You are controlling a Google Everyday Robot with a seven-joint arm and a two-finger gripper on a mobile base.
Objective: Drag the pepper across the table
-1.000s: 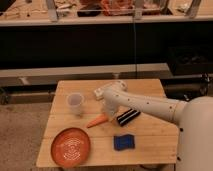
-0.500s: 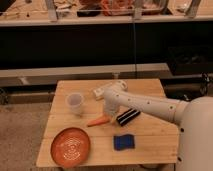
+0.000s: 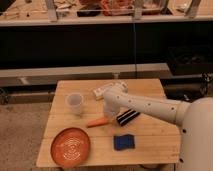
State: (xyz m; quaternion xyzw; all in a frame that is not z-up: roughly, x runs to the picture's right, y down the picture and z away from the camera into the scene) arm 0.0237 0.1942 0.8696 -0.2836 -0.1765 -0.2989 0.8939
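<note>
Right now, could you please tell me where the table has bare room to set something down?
Bare wood lies at the table's far corner behind the arm, and between the blue sponge and the robot's body. Crowded: the gripper, pepper, cup and plate fill the middle and left.

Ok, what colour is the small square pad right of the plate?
The pad is blue, seen in the camera view; the tool is down beside the pepper.

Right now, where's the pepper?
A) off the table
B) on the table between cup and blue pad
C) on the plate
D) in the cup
B: the pepper lies on the table between the cup and the blue pad, clear of the plate, with the tool at one end.
</note>
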